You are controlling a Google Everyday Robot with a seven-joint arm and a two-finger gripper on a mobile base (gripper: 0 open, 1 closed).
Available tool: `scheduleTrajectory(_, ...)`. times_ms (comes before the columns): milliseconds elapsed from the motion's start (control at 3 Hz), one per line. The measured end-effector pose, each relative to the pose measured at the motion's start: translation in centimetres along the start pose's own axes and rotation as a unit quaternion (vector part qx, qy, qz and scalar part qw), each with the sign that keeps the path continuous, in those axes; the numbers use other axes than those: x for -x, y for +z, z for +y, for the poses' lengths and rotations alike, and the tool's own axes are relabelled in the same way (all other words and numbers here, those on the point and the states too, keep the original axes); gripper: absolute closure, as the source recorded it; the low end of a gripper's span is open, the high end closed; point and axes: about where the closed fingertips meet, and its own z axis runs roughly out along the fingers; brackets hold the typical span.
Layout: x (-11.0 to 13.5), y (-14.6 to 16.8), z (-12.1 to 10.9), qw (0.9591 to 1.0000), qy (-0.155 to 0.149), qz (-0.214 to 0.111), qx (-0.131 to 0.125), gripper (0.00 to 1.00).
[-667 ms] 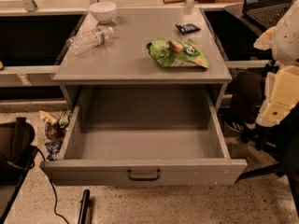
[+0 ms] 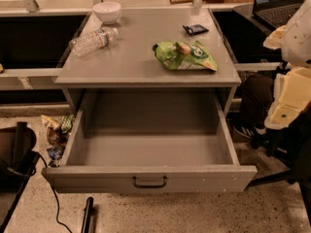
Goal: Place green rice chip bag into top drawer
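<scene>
The green rice chip bag (image 2: 184, 56) lies flat on the right half of the grey cabinet top (image 2: 131, 62), a small tan piece resting on it. The top drawer (image 2: 150, 178) is pulled fully open below; its inside is bare, and its dark handle (image 2: 149, 181) sits at the front centre. My gripper itself shows. Its cream fingers and my arm's white links (image 2: 291, 93) show at the right edge, right of the drawer and apart from the bag.
On the cabinet top are a clear plastic water bottle (image 2: 92, 41) lying on its side, a white bowl (image 2: 107, 11) at the back left and a small black packet (image 2: 195, 29) at the back right. Snack wrappers (image 2: 57, 132) lie on the floor to the left. A laptop (image 2: 282, 4) is at the far right.
</scene>
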Motion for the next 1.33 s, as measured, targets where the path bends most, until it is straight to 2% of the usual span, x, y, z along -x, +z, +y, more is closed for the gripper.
scheduleTrajectory(333, 2.5, 1.9, -4.2, 0.9986, -0.029, -0.02, -0.038, 0.0)
scheduleTrajectory(667, 5.9, 4.6, -10.3, 0.9933, -0.053, -0.065, -0.08, 0.0)
scheduleTrajectory(1000, 8.5, 7.4, -15.2, 0.9857, -0.042, -0.116, -0.114, 0.0)
scheduleTrajectory(1333, 8.5, 7.4, -15.2, 0.9857, -0.042, -0.116, -0.114, 0.0)
